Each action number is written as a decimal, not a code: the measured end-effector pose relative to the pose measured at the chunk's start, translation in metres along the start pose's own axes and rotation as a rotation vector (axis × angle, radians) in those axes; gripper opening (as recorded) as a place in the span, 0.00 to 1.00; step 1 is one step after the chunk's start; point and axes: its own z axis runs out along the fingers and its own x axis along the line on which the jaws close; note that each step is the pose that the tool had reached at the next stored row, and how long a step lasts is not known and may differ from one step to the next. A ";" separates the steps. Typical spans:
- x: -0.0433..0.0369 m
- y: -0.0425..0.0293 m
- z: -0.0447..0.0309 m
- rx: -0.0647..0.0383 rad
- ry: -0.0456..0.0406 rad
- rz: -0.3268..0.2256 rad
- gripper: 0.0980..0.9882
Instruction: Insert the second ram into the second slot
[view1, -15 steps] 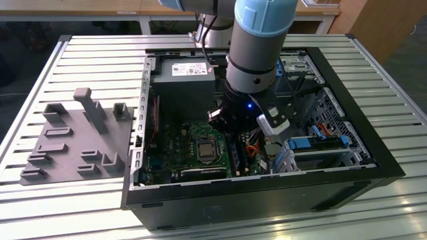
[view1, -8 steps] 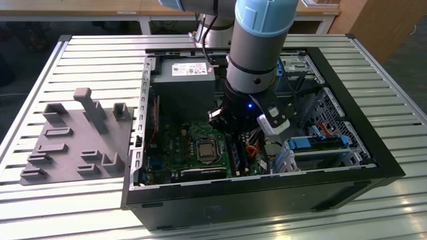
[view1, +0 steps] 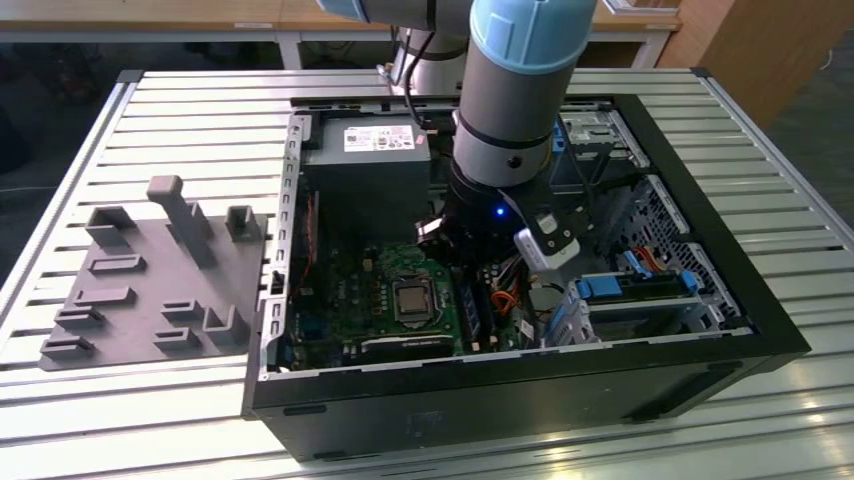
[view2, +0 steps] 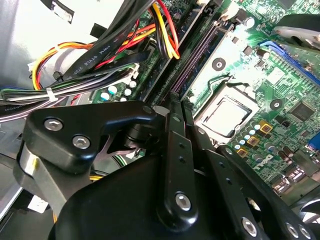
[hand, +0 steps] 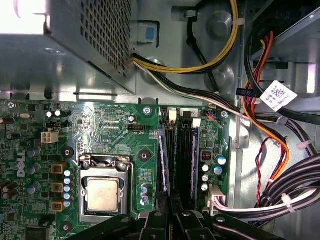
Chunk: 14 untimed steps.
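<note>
**Second ram: on edge at the slot beside the CPU socket**

In both wrist views the second ram (hand: 162, 162) shows as a thin, long blue strip, seen edge-on. It stands upright along the second slot (hand: 161, 131), just beside the CPU socket (hand: 102, 192). Its near end lies between the drawn-together fingertips of the gripper (view2: 175, 100). Seating depth: cannot tell.

Cable bundle (hand: 295, 190) near memory slots (hand: 186, 150), power supply (hand: 65, 45) beyond, processor (hand: 102, 194) side open (flat)

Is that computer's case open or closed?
Open: the case is uncovered on top, the green motherboard lies exposed, and the arm reaches inside.
</note>
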 end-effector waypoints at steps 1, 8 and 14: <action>0.0000 0.0000 0.0002 0.000 0.0000 0.001 0.04; 0.0000 -0.0006 0.0018 0.000 0.0000 0.002 0.04; 0.0000 -0.0008 0.0020 0.000 0.0000 0.002 0.04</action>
